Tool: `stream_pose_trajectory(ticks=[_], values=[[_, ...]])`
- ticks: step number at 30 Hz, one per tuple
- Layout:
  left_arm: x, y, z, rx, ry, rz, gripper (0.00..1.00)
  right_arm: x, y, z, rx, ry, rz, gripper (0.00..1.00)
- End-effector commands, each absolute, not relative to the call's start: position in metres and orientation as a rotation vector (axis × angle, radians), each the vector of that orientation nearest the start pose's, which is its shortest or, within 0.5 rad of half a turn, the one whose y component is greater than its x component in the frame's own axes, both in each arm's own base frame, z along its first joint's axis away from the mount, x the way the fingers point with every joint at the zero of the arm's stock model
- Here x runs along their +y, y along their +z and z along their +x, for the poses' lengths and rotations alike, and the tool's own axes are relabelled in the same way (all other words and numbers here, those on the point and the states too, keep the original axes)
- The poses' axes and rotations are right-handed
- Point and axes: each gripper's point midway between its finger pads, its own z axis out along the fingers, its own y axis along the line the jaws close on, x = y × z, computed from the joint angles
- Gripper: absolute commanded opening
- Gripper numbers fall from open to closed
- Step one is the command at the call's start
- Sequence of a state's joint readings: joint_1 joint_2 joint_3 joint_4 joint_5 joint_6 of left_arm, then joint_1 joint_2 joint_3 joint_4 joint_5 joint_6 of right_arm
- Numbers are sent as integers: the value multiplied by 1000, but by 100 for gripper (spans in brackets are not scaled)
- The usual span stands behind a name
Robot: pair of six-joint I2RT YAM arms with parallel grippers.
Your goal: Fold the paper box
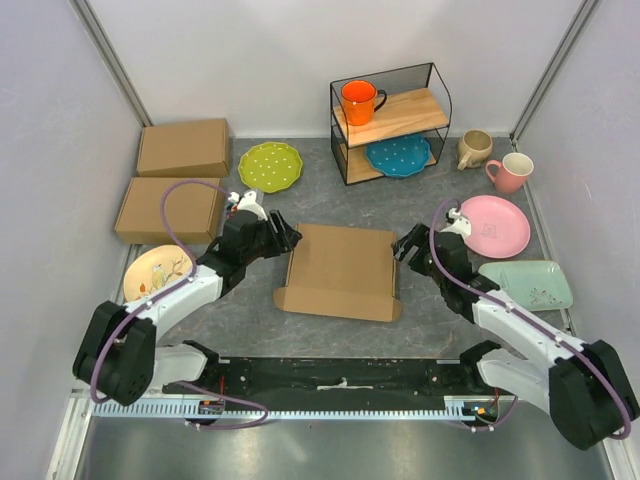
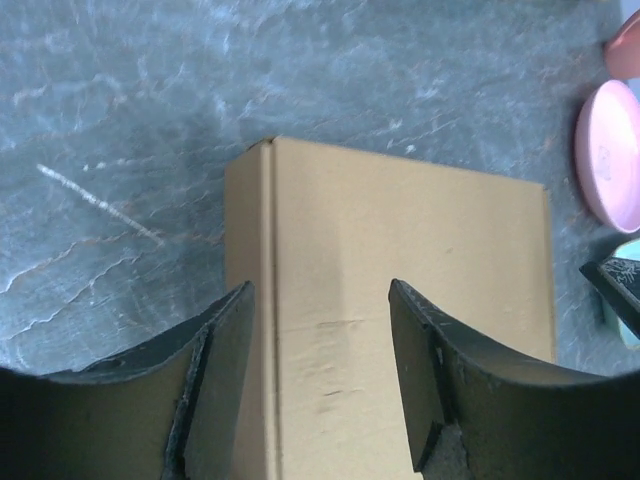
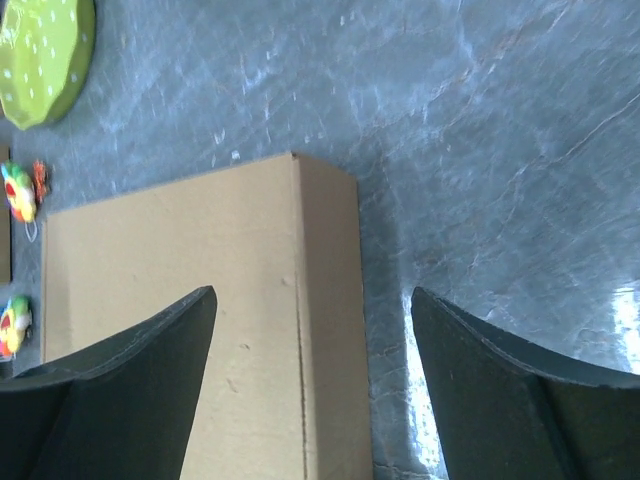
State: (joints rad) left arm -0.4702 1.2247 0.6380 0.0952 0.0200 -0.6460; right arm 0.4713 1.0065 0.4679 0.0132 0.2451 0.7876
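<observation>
The paper box (image 1: 340,270) lies in the middle of the table as a closed, flat brown cardboard rectangle, with a flap edge along its near side. My left gripper (image 1: 285,235) hovers at the box's left far corner, open. In the left wrist view its fingers (image 2: 320,288) straddle the box's (image 2: 400,240) left edge crease without clamping it. My right gripper (image 1: 405,245) is at the box's right far corner, open wide. In the right wrist view the right gripper (image 3: 312,292) spans the box's (image 3: 180,240) right edge, one finger over the lid and one over the table.
Two folded cardboard boxes (image 1: 184,147) (image 1: 168,210) sit at the back left, with a green plate (image 1: 270,166) beside them. A wire shelf (image 1: 440,100) holds an orange mug (image 1: 358,100) and a blue plate (image 1: 398,155). At the right are two mugs (image 1: 474,148) (image 1: 512,172), a pink plate (image 1: 493,225) and a mint tray (image 1: 527,284). A patterned plate (image 1: 158,270) lies at the left.
</observation>
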Motion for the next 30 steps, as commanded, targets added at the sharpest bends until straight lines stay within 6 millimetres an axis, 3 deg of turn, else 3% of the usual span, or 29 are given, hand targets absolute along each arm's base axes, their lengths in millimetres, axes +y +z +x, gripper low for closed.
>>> stream_pose_trajectory(ticks=[1, 5, 10, 11, 12, 15, 17, 22, 27, 28, 29, 30], values=[[-202, 112, 321, 2058, -872, -147, 63, 176, 114, 297, 2024, 818, 335, 86], [-210, 107, 319, 2056, -954, -125, 61, 183, 105, 304, 2051, 827, 316, 84], [-212, 78, 308, 2126, -1004, -236, 54, 188, 83, 304, 2111, 816, 287, 77], [-216, 87, 310, 2067, -1048, -224, 52, 187, 80, 305, 2116, 811, 292, 73], [-213, 75, 302, 2087, -1055, -248, 45, 186, 75, 304, 2126, 801, 293, 66], [-215, 67, 294, 2075, -1081, -253, 27, 177, 56, 301, 2168, 731, 315, 53], [-219, 60, 289, 2099, -1100, -263, 21, 173, 49, 301, 2182, 694, 321, 50], [-222, 55, 284, 2103, -1111, -265, 18, 168, 38, 297, 2202, 670, 335, 50], [-222, 68, 288, 2075, -1114, -262, 18, 167, 40, 296, 2209, 662, 327, 50], [-220, 66, 287, 2093, -1097, -274, 19, 167, 43, 296, 2205, 664, 327, 52], [-220, 69, 288, 2092, -1088, -265, 21, 164, 49, 299, 2187, 647, 338, 62], [-220, 81, 291, 2067, -1088, -252, 27, 162, 56, 297, 2178, 639, 337, 66]])
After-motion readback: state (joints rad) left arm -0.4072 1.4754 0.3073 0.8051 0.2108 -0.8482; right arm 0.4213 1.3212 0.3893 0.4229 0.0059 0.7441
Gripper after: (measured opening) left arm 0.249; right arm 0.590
